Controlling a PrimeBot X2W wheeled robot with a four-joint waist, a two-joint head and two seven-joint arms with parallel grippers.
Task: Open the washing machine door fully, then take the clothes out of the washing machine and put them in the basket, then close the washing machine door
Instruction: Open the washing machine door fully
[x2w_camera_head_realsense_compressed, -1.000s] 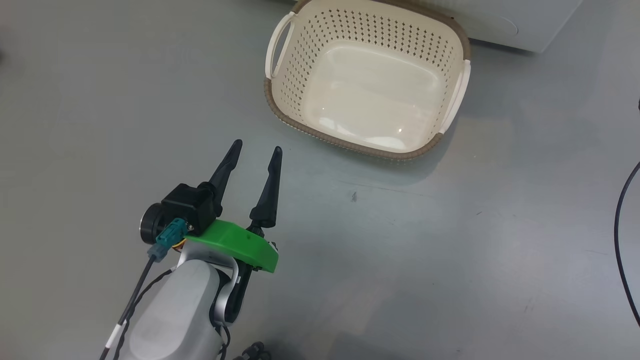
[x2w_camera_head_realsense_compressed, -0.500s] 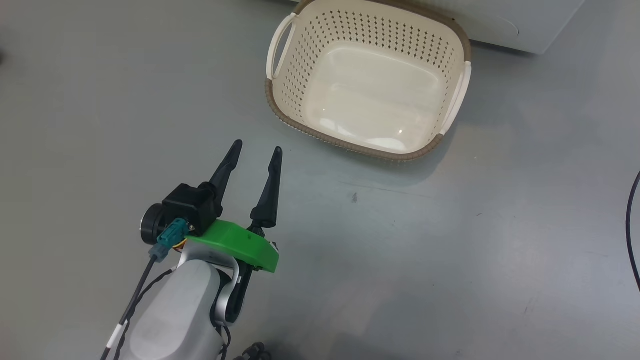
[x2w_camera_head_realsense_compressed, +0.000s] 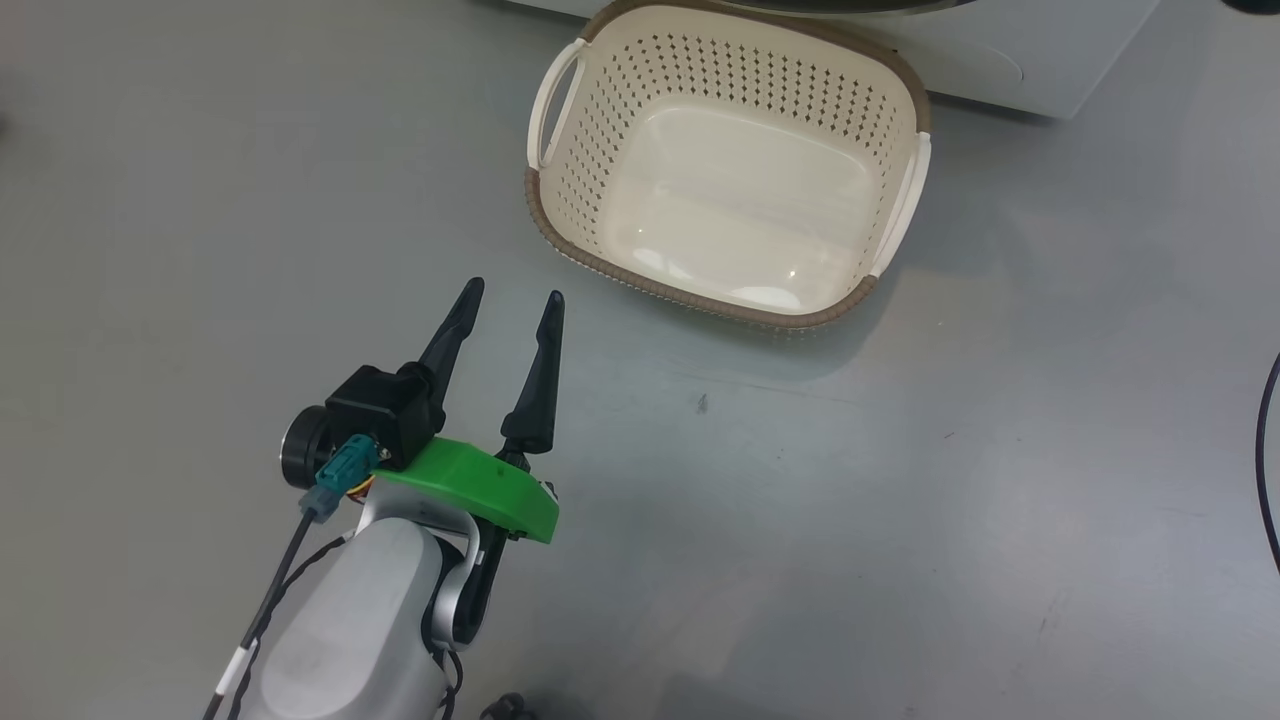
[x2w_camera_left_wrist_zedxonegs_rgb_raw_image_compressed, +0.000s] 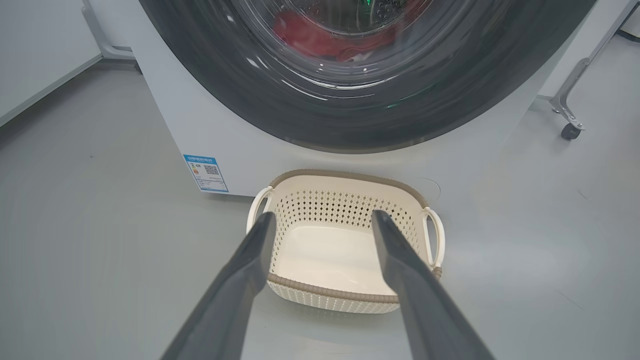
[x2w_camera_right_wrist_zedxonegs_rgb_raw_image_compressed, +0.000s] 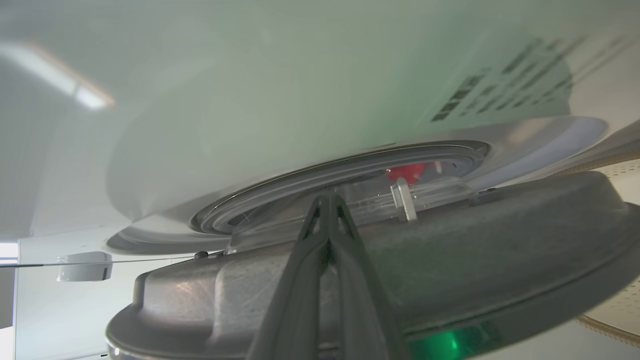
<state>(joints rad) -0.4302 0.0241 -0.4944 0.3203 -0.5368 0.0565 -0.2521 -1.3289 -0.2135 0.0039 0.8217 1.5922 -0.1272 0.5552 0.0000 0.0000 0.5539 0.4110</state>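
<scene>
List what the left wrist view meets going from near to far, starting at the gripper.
Open left gripper → empty basket → white front of the washing machine → red clothes inside it.

The way into the washing machine (x2w_camera_left_wrist_zedxonegs_rgb_raw_image_compressed: 225, 140) is screened by the washing machine door (x2w_camera_left_wrist_zedxonegs_rgb_raw_image_compressed: 350, 125), through whose glass the clothes (x2w_camera_left_wrist_zedxonegs_rgb_raw_image_compressed: 320, 40) are seen; a narrow gap is left between door and machine front. The basket (x2w_camera_head_realsense_compressed: 600, 170) is set just before the machine's foot, open from above, with free floor (x2w_camera_head_realsense_compressed: 900, 500) left on its other sides.
</scene>
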